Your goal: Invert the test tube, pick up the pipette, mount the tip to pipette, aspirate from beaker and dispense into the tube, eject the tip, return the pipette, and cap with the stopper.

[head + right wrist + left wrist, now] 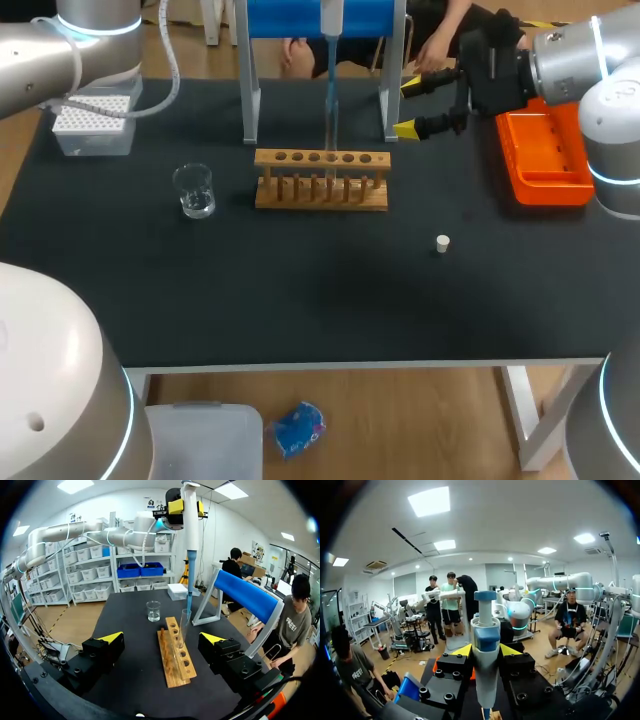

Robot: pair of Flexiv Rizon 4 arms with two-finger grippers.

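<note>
Your left arm [40,55] and right arm [610,90] are both silver-grey rounded shells with a glowing cyan-white ring [97,27] at each joint, and a white cable [176,75] loops off the left one. The near arm housing [45,370] is a big glossy white dome with a small dark hole and the same cyan band on its edge. Your right gripper [412,106] is a black blocky body with two black fingers [100,652] capped in wedge-shaped yellow tips [112,638]. Your left gripper [485,650] is the same build, with round socket-head screws [445,697] sunk in its top faces.
</note>
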